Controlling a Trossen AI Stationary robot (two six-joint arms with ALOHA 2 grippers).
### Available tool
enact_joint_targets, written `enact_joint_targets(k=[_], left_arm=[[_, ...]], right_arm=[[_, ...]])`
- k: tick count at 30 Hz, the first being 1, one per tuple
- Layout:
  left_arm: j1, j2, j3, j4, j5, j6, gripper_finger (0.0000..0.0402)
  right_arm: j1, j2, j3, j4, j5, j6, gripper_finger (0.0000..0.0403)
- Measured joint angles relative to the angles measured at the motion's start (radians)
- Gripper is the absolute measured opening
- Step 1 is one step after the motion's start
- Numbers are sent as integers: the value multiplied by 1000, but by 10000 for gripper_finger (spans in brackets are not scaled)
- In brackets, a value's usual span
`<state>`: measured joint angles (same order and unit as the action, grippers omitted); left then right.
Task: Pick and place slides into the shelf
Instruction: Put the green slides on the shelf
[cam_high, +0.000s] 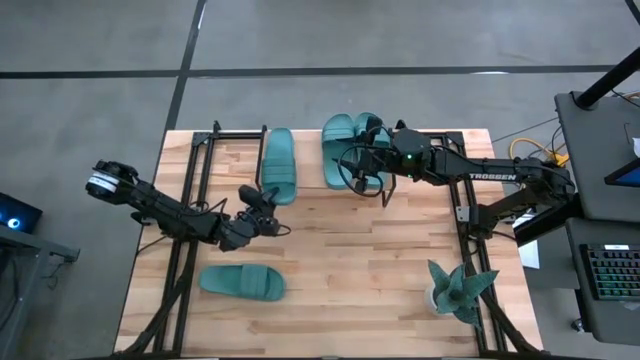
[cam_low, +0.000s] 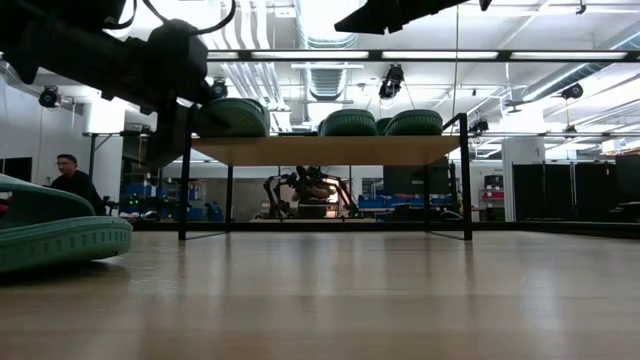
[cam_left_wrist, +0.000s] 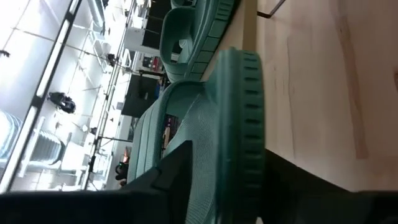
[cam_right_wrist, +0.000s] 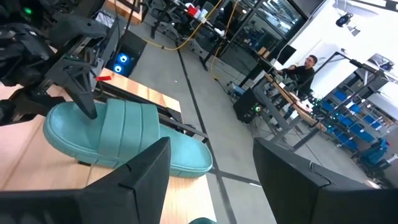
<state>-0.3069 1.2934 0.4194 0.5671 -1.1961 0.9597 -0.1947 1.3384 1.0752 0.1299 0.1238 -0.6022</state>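
Step in hand: placing the third slide on the shelf (cam_low: 330, 151); judged about three-quarters through.

- Well in front of the shelf's left end, one slide (cam_high: 241, 281) lies alone on the bench (cam_high: 330, 260), flat and crosswise. It is the only one not yet placed.
- Left tool (cam_high: 268, 200) sits at the shelf's left end, right at the near tip of a slide (cam_high: 279, 165) that lies on the top board, lengthwise front to back. The right wrist view shows the tool touching that tip. Whether it grips or has let go, I cannot tell; the wrist view is too close to judge.
- Toward the shelf's right half, two more slides (cam_high: 345, 150) lie side by side on the board, touching or nearly so.
- Right tool (cam_high: 362, 170) hovers over that pair, half open with nothing in it. Arm waits.
- Well in front of the shelf's right end stands a teal spiky plant (cam_high: 458, 290), clear of the work.

Next move, as judged: left tool must come free of the placed slide without dragging it off the board, then draw back from the shelf to the loose slide. That slide lies crosswise, so it likely needs turning before it fits the gap between the placed slides.

In the way: little. The gap on the board is narrow, and the right arm hangs close beside it.
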Motion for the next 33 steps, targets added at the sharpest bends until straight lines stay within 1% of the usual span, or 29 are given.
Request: enact_joint_targets(k=[4,9,12,15,20,22,25,33], left_arm=[[0,-2,1,-2,0,-37,155],[0,-2,0,-10,1,-42,171],[0,-5,1,-14,4,-64,173],[-1,-26,1,-73,24,-126,173],[-8,-59,8,-267,38,-286,174],[-12,-72,8,-321,40,-337,174],[-17,-96,5,-332,40,-379,174],[-25,-150,8,-335,42,-379,174]], right_arm=[[0,0,0,0,0,0,219],[0,0,0,-1,0,2,219],[0,0,0,-1,0,9,219],[0,0,0,-2,0,10,219],[0,0,0,-7,0,10,219],[0,0,0,-7,1,10,219],[0,0,0,-8,8,10,219],[0,0,0,-19,8,7,219]])
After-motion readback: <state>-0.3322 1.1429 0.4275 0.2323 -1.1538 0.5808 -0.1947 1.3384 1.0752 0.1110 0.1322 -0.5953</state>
